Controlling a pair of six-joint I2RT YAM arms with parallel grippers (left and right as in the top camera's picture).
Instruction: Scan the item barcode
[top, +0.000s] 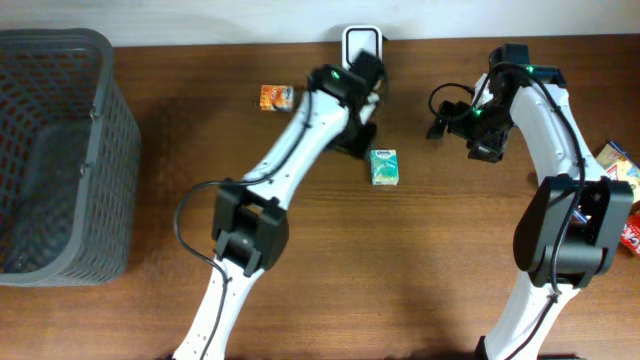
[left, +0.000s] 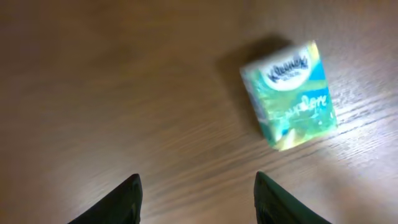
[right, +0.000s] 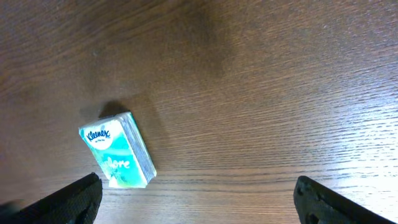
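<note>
Tissue pack (top: 383, 166): laid flat on the table (top: 400, 280) toward mid far edge, long axis roughly far-to-near, offset just beside the nearer left gripper (left: 196, 199), apparently part-open and empty; right gripper (right: 199, 199) is held wide, empty.

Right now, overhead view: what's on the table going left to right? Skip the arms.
basket → orange packet → tissue pack → boxes at the right edge. The scanner is left out because it overlaps the tissue pack's span.
</note>
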